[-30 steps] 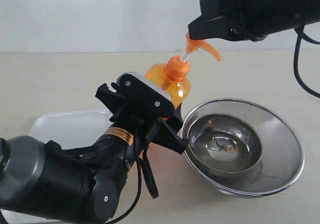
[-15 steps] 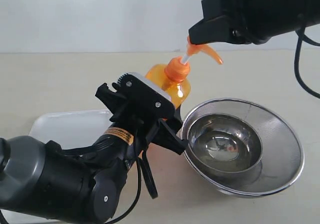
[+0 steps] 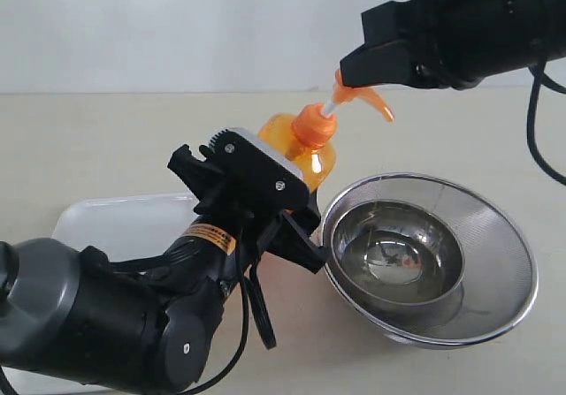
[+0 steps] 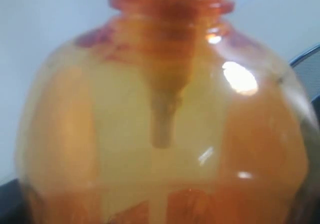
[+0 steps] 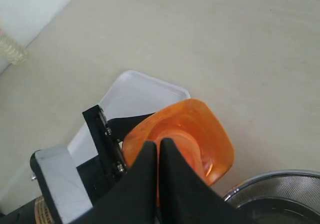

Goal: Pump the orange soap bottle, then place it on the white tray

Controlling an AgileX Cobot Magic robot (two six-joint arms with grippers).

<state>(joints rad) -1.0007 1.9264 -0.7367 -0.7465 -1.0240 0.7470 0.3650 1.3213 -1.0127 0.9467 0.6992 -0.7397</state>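
Here, left wrist view: only orange soap bottle [image 4: 160,134]; exterior: left claw [image 3: 296,216] grasping it, right claw [image 3: 350,66] clenched above.

The orange soap bottle [image 4: 160,134] is clear, glossy plastic with bright highlights (liquid shows through its wall); its pump head [image 3: 376,99] is smooth and opaque. The bowl [image 3: 500,236] is fine steel mesh with a polished, mirror-like centre. The white tray [image 3: 115,223], beyond the bottle from the bowl, is smooth plastic with a soft sheen. The right gripper [image 5: 159,151] has matt black fingers. The table [image 3: 106,139] looks matt.
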